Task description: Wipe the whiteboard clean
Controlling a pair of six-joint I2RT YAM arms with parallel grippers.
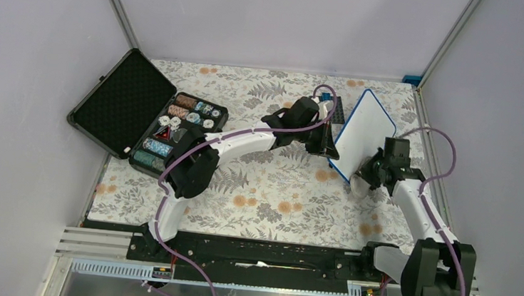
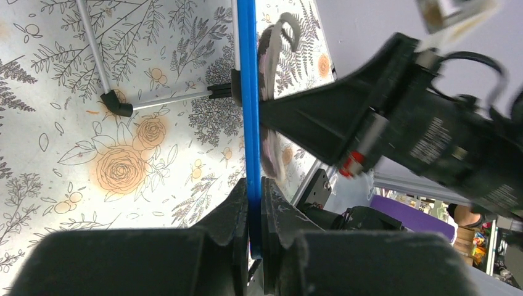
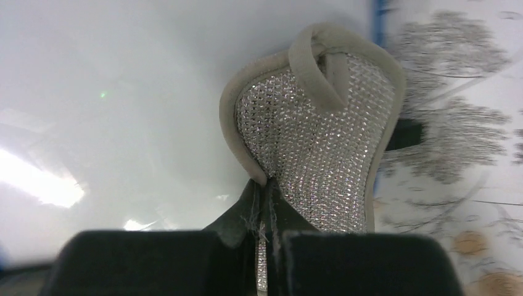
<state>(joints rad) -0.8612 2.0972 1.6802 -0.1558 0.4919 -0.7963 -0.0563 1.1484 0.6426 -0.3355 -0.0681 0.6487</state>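
Blue-framed whiteboard — left gripper pinches edge, right gripper holds pad on face

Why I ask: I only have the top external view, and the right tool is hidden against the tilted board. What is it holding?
Observer: The right tool is shut on a beige-edged glittery mesh wiping pad, which lies against the blue-framed white rectangular whiteboard.
Operator: Any writing near the pad?
Observer: In the right wrist view, the white surface around it shows no marks, only glare.
Operator: Is the left tool really gripping the board?
Observer: Yes. The left tool is clamped on the thin blue frame, with the board edge-on between its fingers.
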